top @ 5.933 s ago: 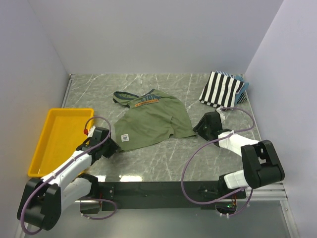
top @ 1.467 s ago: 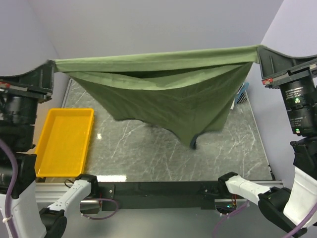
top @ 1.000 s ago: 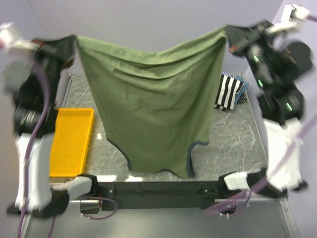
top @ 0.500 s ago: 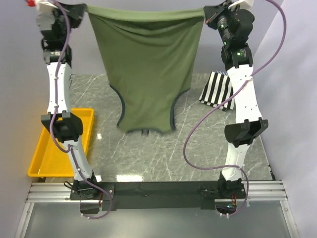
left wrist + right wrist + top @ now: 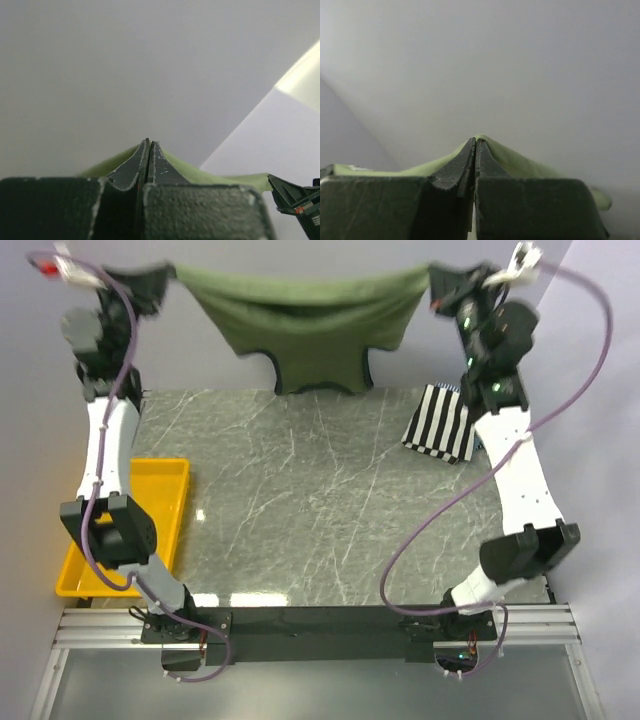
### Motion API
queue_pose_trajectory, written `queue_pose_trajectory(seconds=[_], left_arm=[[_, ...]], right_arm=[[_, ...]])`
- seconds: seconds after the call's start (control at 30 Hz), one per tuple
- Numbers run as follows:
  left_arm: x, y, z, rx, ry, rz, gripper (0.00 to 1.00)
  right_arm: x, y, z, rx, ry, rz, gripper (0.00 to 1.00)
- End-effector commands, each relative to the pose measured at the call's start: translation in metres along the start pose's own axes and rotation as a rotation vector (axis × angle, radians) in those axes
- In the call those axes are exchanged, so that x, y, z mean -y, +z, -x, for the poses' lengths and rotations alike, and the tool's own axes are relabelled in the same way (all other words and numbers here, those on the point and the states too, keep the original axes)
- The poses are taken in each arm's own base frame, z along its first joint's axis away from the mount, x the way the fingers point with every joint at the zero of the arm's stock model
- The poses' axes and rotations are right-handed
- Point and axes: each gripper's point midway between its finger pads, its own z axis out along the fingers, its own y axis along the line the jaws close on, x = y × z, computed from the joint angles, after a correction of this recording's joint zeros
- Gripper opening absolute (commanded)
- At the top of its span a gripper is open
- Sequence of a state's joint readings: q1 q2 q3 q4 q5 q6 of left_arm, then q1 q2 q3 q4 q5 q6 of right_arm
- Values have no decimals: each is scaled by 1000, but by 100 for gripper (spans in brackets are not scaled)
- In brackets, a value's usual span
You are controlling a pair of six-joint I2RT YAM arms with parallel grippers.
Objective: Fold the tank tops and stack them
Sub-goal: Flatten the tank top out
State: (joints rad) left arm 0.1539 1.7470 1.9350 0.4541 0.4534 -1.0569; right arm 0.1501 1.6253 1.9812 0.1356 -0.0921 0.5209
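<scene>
The marble counter (image 5: pixel 330 500) spreads below. High over its far end the olive-green tank top (image 5: pixel 300 335) hangs stretched between both arms, straps dangling lowest, clear of the stone. The yellow tray (image 5: pixel 75 540) sits at the counter's left edge, and the striped tank top (image 5: pixel 440 425) lies bundled at the far right. The left hand (image 5: pixel 165 278) and the right hand (image 5: pixel 437 280) each pinch a top corner of the green cloth, fingers clamped tight. I'd worry about laying it down. A thin pinch might slip, or the straps could bunch underneath and spoil the fold.
</scene>
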Motion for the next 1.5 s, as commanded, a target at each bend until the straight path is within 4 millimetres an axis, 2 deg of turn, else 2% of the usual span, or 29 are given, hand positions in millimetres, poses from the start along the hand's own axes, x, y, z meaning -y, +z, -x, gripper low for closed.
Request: queue_pose_trajectory(seconds=[0.0, 0.03, 0.07, 0.1, 0.13, 0.17, 0.2, 0.23, 0.27, 0.3, 0.37, 0.47, 0.53, 0.57, 0.6, 0.63, 0.7, 0.8, 0.87, 0.9, 1.07, 1.1, 1.17, 1.4, 1.47], left_arm=[[-58, -44, -75, -131, -144, 109, 1], [-66, -57, -90, -154, -167, 141, 1], [-70, -70, -107, -183, -193, 162, 1], [-82, -98, -136, -231, -235, 224, 1], [-89, -114, -151, -252, -260, 268, 1], [-80, -127, -163, -267, -275, 285, 1], [-105, -164, -201, -332, -335, 412, 1], [-114, -180, -216, -331, -356, 497, 1], [-115, -197, -239, -370, -388, 557, 1], [-121, -230, -263, -410, -424, 637, 1], [-117, -269, -304, -488, -434, 739, 1], [-118, -319, -341, -600, -431, 879, 1], [-114, -352, -359, -689, -428, 962, 1], [-113, -367, -360, -701, -420, 998, 1], [-111, -378, -363, -722, -418, 1025, 1], [-109, -397, -366, -760, -416, 1081, 1], [-106, -409, -359, -760, -392, 1111, 1], [-98, -424, -346, -791, -346, 1159, 1], [-89, -421, -337, -793, -331, 1142, 1], [-85, -429, -336, -822, -330, 1154, 1], [-65, -441, -332, -860, -349, 1112, 1], [-62, -447, -332, -879, -353, 1117, 1], [-58, -450, -329, -882, -343, 1106, 1], [-44, -462, -317, -915, -300, 1089, 1], [-39, -466, -312, -924, -288, 1084, 0]], right_arm=[[45, -28, -81, -158, 76, -94, 0], [55, -41, -100, -196, 97, -120, 0], [58, -57, -107, -214, 114, -135, 0], [84, -85, -154, -309, 141, -201, 0], [91, -100, -171, -342, 177, -231, 0], [92, -118, -178, -361, 194, -244, 0], [111, -149, -216, -445, 227, -303, 0], [118, -167, -231, -485, 238, -335, 0], [121, -182, -238, -507, 247, -357, 0], [138, -214, -267, -590, 256, -435, 0], [153, -253, -295, -676, 270, -516, 0], [167, -305, -330, -831, 278, -630, 0], [172, -341, -351, -959, 282, -694, 0], [175, -358, -358, -1004, 283, -725, 0], [176, -375, -362, -1057, 279, -756, 0], [174, -383, -362, -1078, 281, -762, 0], [176, -410, -365, -1136, 273, -810, 0], [175, -427, -358, -1158, 256, -847, 0], [172, -430, -349, -1151, 246, -853, 0], [170, -436, -347, -1168, 246, -863, 0], [155, -438, -321, -1159, 236, -845, 0], [153, -445, -317, -1170, 230, -861, 0], [149, -441, -305, -1141, 220, -848, 0], [141, -460, -282, -1134, 193, -881, 0], [138, -459, -273, -1104, 188, -876, 0]])
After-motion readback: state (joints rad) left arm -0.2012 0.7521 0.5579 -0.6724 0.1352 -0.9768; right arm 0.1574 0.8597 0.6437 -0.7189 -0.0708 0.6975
